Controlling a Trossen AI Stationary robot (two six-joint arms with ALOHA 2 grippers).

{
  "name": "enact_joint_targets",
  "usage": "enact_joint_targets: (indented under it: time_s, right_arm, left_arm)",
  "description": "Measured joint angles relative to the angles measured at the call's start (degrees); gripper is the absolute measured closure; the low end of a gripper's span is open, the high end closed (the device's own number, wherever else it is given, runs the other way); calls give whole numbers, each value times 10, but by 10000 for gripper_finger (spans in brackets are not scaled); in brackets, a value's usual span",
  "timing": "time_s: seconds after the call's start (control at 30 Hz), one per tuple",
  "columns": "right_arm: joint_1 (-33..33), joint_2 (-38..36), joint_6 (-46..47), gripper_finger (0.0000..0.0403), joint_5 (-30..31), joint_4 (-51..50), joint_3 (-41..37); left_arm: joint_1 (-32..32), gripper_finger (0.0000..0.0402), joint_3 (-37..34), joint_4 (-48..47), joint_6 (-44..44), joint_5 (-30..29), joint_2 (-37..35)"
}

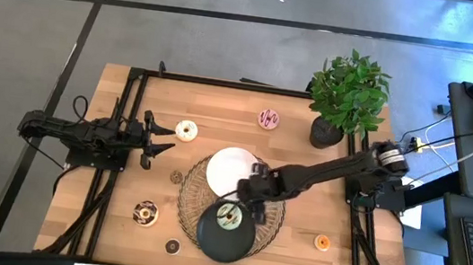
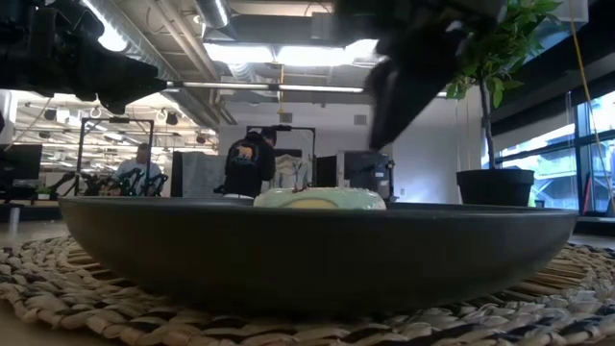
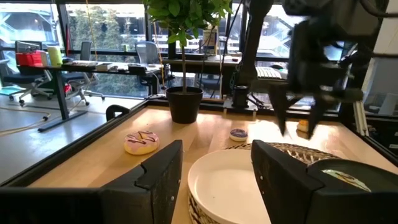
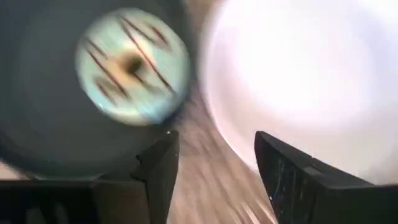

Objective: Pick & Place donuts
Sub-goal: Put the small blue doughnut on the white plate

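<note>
Donuts lie scattered over the wooden table (image 1: 116,226), and one, the green-iced donut (image 1: 228,217) with dark stripes, sits in the black plate (image 1: 210,236) on the woven mat (image 1: 190,195). The right gripper (image 1: 252,205) hangs just above that plate's far edge, its fingers apart and holding nothing. Its wrist view shows the green donut (image 4: 132,64) from above, blurred, with the white plate (image 4: 298,74) just beside the black one and mat between them. The low view shows only the donut's pale green top (image 2: 320,199) over the plate's dark rim (image 2: 317,240); people stand in the room behind.

The high view gives the rest: a cream donut (image 1: 186,131) near the left gripper (image 1: 160,138), a pink-striped donut (image 1: 269,118) by the potted plant (image 1: 347,96), a chocolate donut (image 1: 146,214) left of the mat, a mini orange one (image 1: 321,243) at the right, and a small dark one (image 1: 172,246) near the front edge. The left gripper waits at the table's left side, jaws spread and empty. Its wrist view shows the pink-striped donut (image 3: 142,142) and a small purple donut (image 3: 238,134) beyond the white plate.
</note>
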Motion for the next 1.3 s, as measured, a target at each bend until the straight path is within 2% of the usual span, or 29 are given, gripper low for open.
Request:
enact_joint_targets:
  time_s: [0.1,0.23,0.5,0.7,0.9,1.1,1.3]
  right_arm:
    - [7,-37,37,193,48,-64,-22]
    - [12,-83,95,193,102,-61,-106]
    - [-32,-204,191,193,105,22,-302]
    - [-85,-250,242,193,106,54,-385]
    - [-105,-246,259,193,105,72,-427]
    - [-105,-248,257,193,102,76,-427]
    - [-105,-248,256,193,45,96,-423]
  left_arm:
    - [0,214,0,0,0,0,0]
    - [0,212,0,0,0,0,0]
    - [0,213,0,0,0,0,0]
    - [0,214,0,0,0,0,0]
    - [0,213,0,0,0,0,0]
    - [0,214,0,0,0,0,0]
    - [0,213,0,0,0,0,0]
